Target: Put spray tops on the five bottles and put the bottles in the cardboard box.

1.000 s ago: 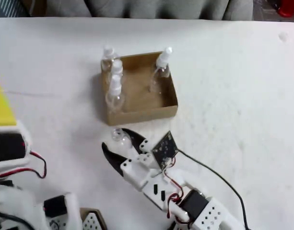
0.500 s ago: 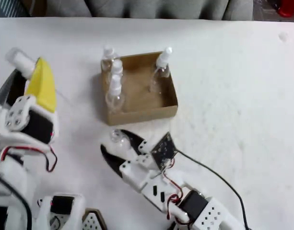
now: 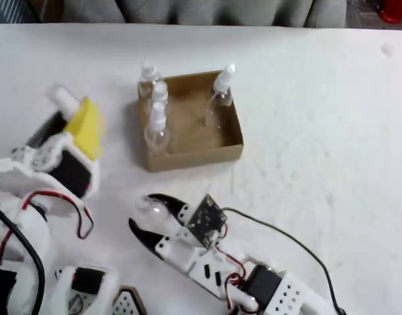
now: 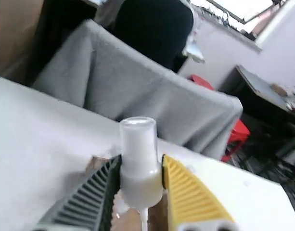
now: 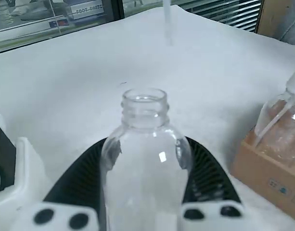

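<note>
Bottle (image 5: 145, 185) in right hand (image 5: 147, 142), neck open in wrist view

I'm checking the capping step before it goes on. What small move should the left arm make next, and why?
Probably carry the spray top, clamped in the left gripper, over the open neck of the bottle held in the right gripper: that bottle has no top, and the two are apart.

High overhead; wrists low, close; share cardboard box (image 3: 194, 156).
</note>
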